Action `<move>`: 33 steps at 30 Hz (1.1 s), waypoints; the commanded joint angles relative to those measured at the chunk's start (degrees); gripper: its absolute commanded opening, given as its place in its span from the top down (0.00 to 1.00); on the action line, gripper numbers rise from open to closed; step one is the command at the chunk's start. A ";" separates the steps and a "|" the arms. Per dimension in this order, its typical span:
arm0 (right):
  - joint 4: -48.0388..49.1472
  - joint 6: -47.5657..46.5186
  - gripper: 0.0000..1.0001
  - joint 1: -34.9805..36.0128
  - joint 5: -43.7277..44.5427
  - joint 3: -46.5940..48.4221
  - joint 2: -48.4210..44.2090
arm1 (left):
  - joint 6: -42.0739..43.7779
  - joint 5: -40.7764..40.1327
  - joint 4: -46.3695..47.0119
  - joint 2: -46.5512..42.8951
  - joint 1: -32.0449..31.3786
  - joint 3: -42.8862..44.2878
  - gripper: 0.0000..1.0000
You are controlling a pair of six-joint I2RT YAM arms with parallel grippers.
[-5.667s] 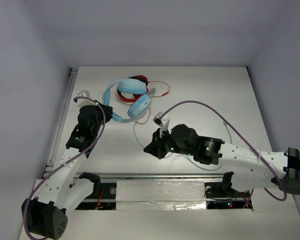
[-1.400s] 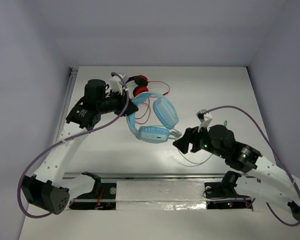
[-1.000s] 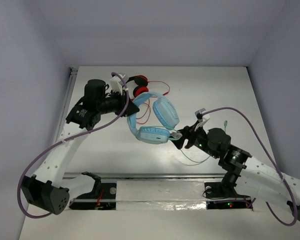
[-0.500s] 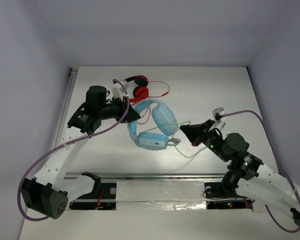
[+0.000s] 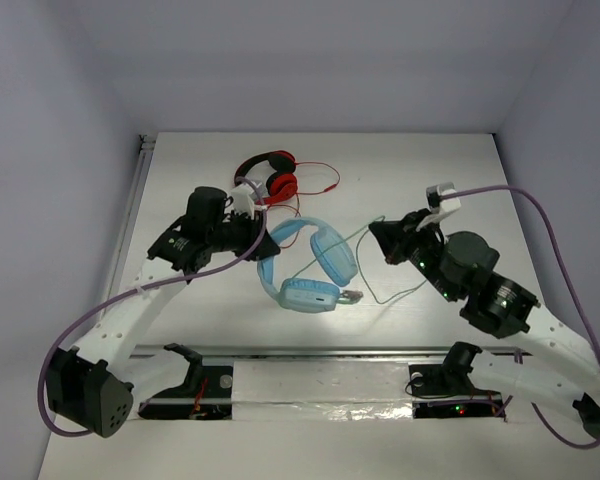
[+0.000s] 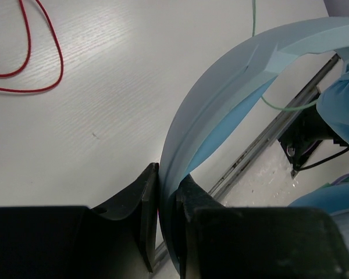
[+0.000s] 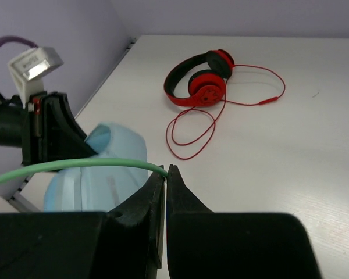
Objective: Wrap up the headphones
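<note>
The light-blue headphones (image 5: pixel 315 268) are held up over the middle of the table. My left gripper (image 5: pixel 263 243) is shut on their padded band (image 6: pixel 221 99), which runs up between the jaws in the left wrist view. One cup (image 7: pixel 99 168) shows in the right wrist view. My right gripper (image 5: pixel 377 231) is shut on the thin green cable (image 7: pixel 75 167), which runs from the jaws left toward the cup. In the top view the cable (image 5: pixel 400 292) also loops down under the right arm.
The red-and-black headphones (image 5: pixel 270 175) with their red cable (image 7: pixel 192 131) lie at the back of the table, behind the blue ones. The metal rail at the table's near edge (image 5: pixel 320 352) runs below both arms. A purple wall stands on the left.
My right gripper has swung up and back with the green cable, pulling it taut over the cup. My left gripper has moved nearer and rightward with the band; the headphones have turned.
</note>
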 commanded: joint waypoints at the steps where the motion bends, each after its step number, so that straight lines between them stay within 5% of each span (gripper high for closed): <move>1: -1.13 -4.57 1.00 -0.20 4.27 6.59 5.80 | -1.39 4.31 4.75 -1.44 -2.78 -0.71 1.00; 11: 1.77 -11.35 1.00 -0.20 4.98 12.23 20.05 | -2.62 9.14 8.88 -2.58 -4.82 -1.68 1.00; 22: 6.60 -4.33 1.00 -2.13 6.74 1.88 16.19 | -3.67 8.53 7.83 -5.39 -4.82 2.00 1.00; 33: 19.08 1.48 1.00 -3.27 -3.28 -10.52 11.44 | -3.76 4.23 4.23 -6.89 -4.82 7.46 1.00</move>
